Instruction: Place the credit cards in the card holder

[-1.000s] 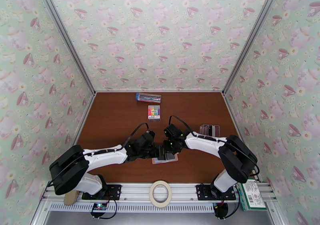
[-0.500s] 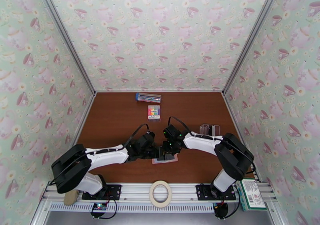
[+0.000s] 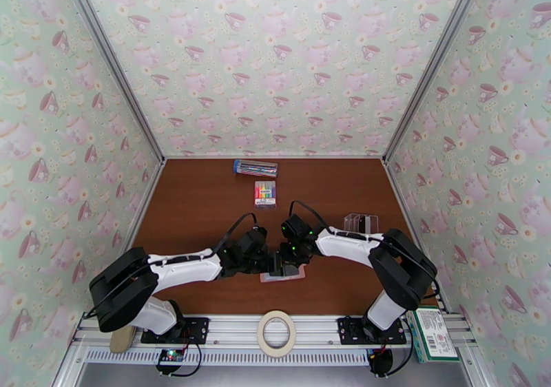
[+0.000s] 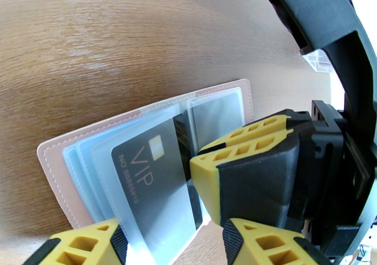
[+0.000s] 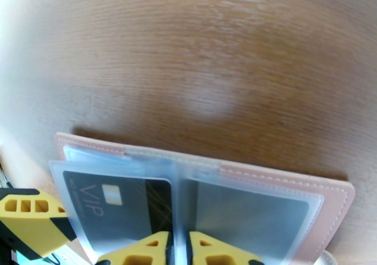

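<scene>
The pink card holder point(image 3: 299, 274) lies open on the table near its front edge, clear sleeves facing up point(image 4: 52, 167) point(image 5: 282, 176). A dark grey credit card point(image 4: 151, 176) marked VIP sits inside a left-hand sleeve point(image 5: 118, 200). My right gripper point(image 3: 293, 260) comes in from the right, and its yellow fingers point(image 4: 245, 167) pinch the middle clear sleeve at the fold point(image 5: 179, 252). My left gripper point(image 3: 273, 263) stands open over the holder's left half, its fingers set wide either side of the sleeve with the card point(image 4: 174, 249). A clear box with a dark card in it stands at the right of the table.
A pack of rainbow markers point(image 3: 265, 193) and a clear pen box point(image 3: 255, 168) lie at the back middle. A tape roll point(image 3: 277, 333) sits on the front rail, with a green box point(image 3: 430, 337) at its right end. Bare wood lies left of the holder.
My right gripper's jaws have closed in on the sleeve at the holder's fold. Both arms have barely shifted, and the left gripper keeps the same width.
</scene>
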`<state>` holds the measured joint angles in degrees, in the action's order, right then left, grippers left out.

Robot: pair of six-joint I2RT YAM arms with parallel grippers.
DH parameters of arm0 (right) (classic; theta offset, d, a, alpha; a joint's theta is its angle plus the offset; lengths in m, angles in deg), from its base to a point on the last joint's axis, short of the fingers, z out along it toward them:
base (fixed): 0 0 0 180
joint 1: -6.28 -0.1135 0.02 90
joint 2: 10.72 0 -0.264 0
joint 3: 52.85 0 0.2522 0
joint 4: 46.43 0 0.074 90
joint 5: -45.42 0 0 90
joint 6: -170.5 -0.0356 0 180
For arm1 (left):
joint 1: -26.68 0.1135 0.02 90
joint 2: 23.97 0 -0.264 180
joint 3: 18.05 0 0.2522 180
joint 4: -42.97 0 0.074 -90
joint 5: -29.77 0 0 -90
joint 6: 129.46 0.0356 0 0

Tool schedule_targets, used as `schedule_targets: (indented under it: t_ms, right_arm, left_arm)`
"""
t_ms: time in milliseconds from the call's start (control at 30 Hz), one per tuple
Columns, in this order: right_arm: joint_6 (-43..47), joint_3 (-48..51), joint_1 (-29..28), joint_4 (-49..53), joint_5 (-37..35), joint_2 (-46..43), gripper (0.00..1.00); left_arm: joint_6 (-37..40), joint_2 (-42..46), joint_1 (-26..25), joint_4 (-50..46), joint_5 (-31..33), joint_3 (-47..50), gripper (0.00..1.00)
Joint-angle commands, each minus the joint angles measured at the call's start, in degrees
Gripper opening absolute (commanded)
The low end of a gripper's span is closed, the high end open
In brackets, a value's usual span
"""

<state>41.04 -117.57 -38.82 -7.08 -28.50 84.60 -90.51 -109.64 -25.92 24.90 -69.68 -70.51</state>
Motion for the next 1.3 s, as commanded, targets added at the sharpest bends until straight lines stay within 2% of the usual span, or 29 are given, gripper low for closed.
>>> schedule_targets:
  t_ms: [0,367,567,733,833,1267]
  right_arm:
    - [-1.6,-1.1,-1.0,-7.9,8.0,-0.5,0.18]
    - [-0.6,-1.2,-1.0,-6.1,5.5,-2.3,0.16]
    - [0.5,-1.7,-0.9,-2.3,0.9,-3.9,0.25]
    - [0.8,-1.3,-0.6,-1.3,-0.3,-4.7,0.24]
    - [0.6,-1.3,-0.7,-1.6,-0.2,-4.8,0.23]
    - [-1.9,-0.6,-0.4,-1.7,-2.6,-6.0,0.18]
  left_arm:
    - [0.1,-1.6,-1.4,4.6,-2.5,-2.6,0.6]
    - [0.2,-0.7,-1.5,4.7,-2.3,-2.3,0.6]
    - [0.1,-0.9,-1.8,4.8,-2.3,-2.3,0.59]
    - [0.1,-0.9,-1.8,4.8,-2.2,-2.4,0.53]
    - [0.0,-0.9,-1.8,4.8,-2.3,-2.4,0.47]
    - [0.0,-1.3,-1.8,4.7,-2.2,-2.5,0.38]
